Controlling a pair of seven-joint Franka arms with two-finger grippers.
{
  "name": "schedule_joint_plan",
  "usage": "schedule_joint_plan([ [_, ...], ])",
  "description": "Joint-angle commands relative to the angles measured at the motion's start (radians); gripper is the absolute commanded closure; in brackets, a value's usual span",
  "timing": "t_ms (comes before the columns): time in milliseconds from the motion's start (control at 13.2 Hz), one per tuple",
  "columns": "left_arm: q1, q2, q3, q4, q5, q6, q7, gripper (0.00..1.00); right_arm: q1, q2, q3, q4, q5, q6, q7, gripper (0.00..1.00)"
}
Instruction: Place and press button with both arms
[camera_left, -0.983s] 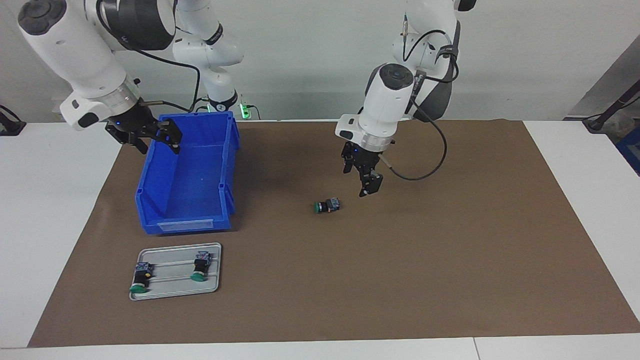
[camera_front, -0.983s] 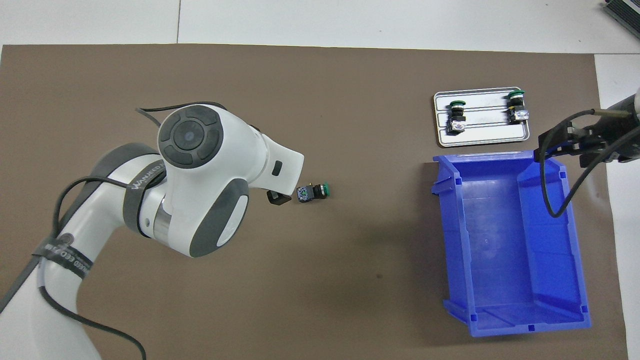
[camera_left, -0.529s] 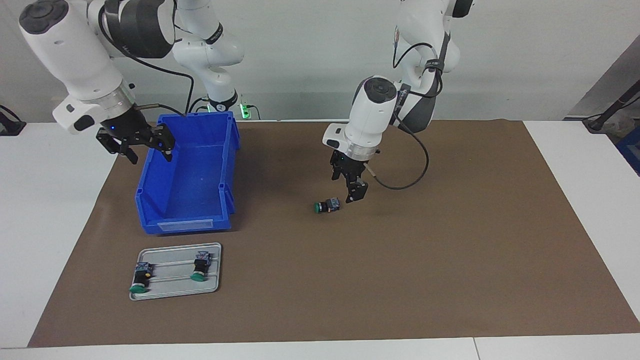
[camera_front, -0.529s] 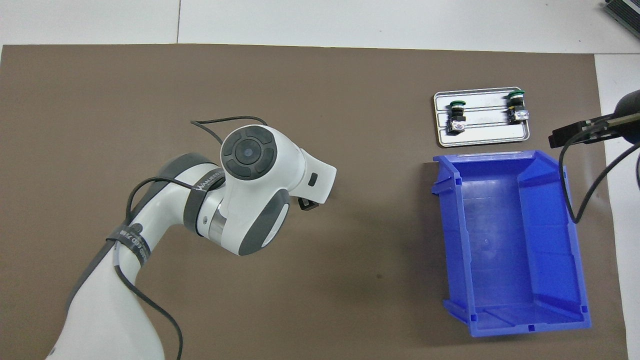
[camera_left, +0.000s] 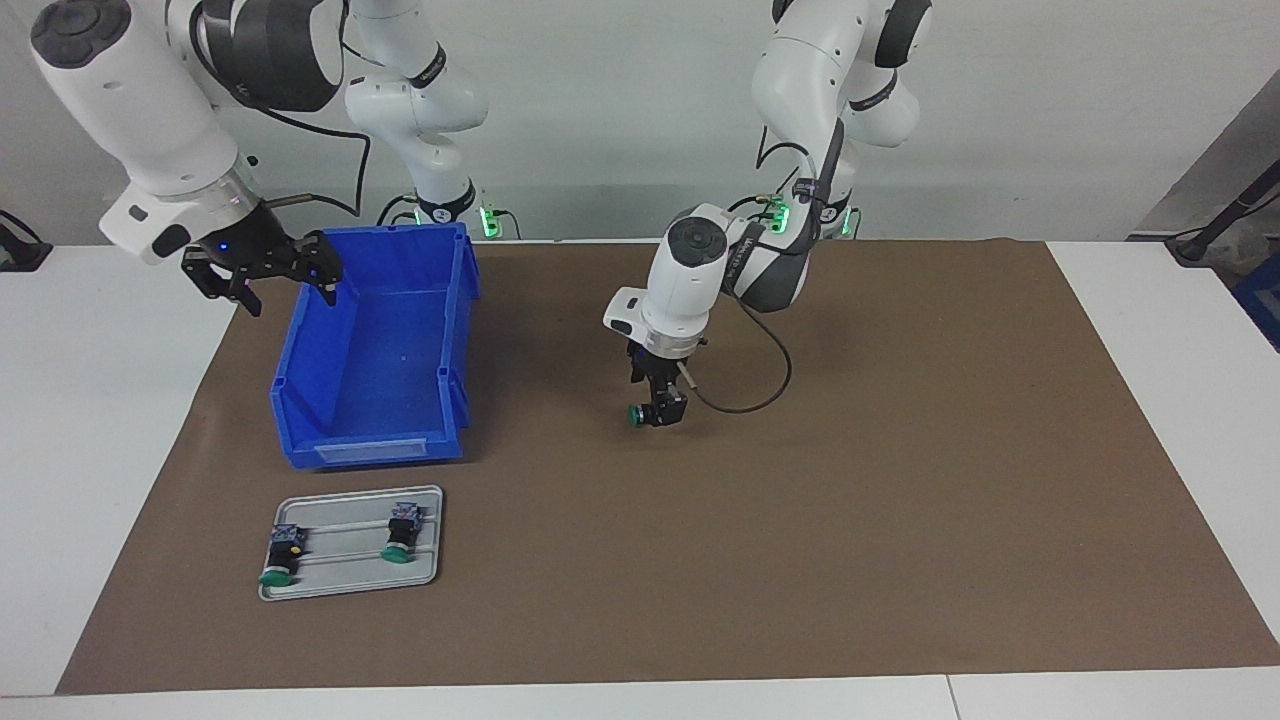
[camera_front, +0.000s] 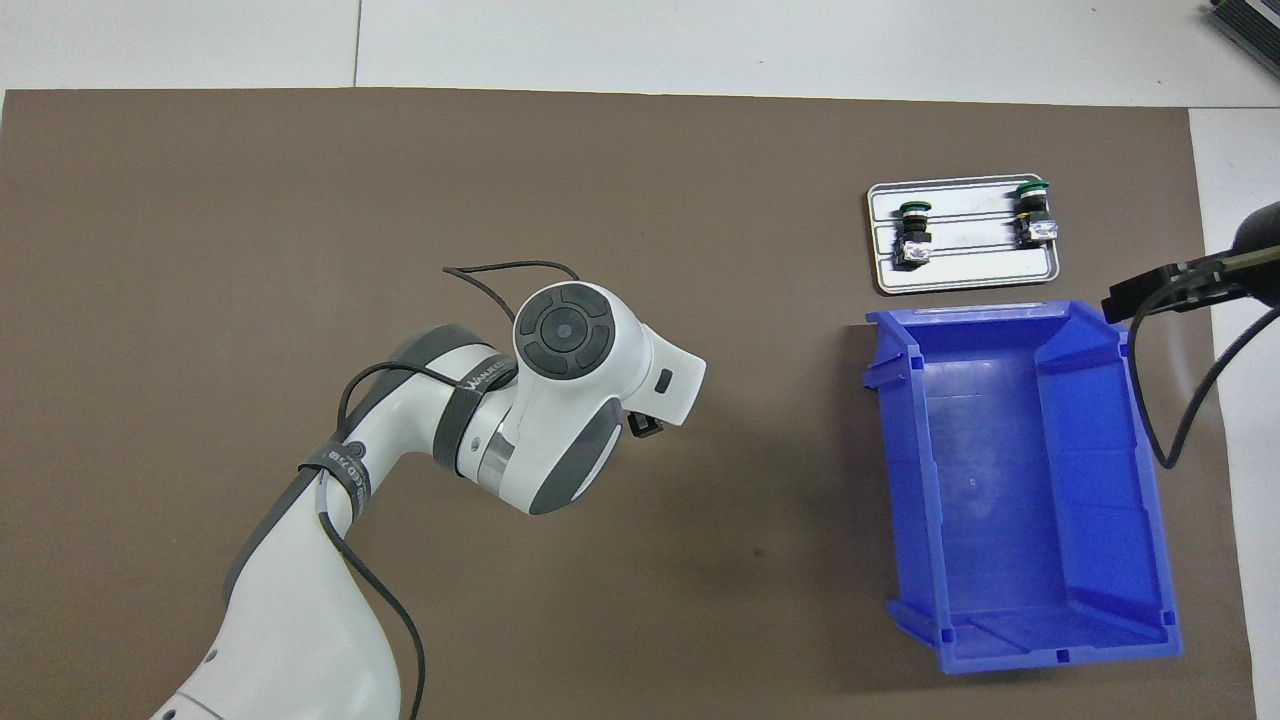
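Two green-capped push-button switches (camera_left: 340, 548) already lie on the small grey metal tray (camera_left: 428, 572), which sits just beside the open front of the big blue plastic bin (camera_left: 460, 300), farther from the robots than the bin. By that reading, part of the placing looks done, while a third push-button switch with a round green cap, black body and grey-blue end (camera_left: 637, 414) lies on its side on the brown mat of the tabletop (camera_left: 900, 500), well apart from the bin toward the left arm's end. It is not yet lifted, placed or pressed, so most of this round is ahead: grasp, carry to the tray, set down, press.

The left arm's black two-finger gripper (camera_left: 660, 408) is down at that switch, its wide-spread fingers straddling the black body, with only the green cap showing past them on the bin's side. Whether the fingers touch the switch I cannot tell; nothing shows it clamped. From overhead the arm's white wrist hides the switch entirely.

The right arm's black two-finger gripper (camera_left: 262, 272) waits in the air over the bin's wall at the right arm's end, fingers spread and holding nothing.
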Motion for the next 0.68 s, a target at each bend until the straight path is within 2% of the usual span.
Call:
schedule_joint_plan([
  [0,-0.026,0.016,0.020,-0.018,-0.004,0.045,-0.014,0.12,0.002,-0.023,0.003,-0.025,-0.010,-0.025,0.018,0.06],
  [378,-0.041,0.015,0.022,-0.081,-0.004,0.120,-0.020,0.17,-0.016,-0.025,0.003,-0.019,-0.011,-0.063,0.020,0.04],
  [454,-0.041,0.013,0.022,-0.081,-0.004,0.120,-0.023,0.26,-0.016,-0.025,0.003,-0.009,-0.013,-0.062,0.020,0.04],
  [605,-0.049,0.013,0.022,-0.079,-0.002,0.125,-0.029,0.70,-0.014,-0.019,0.003,0.036,-0.016,-0.065,0.020,0.04],
])
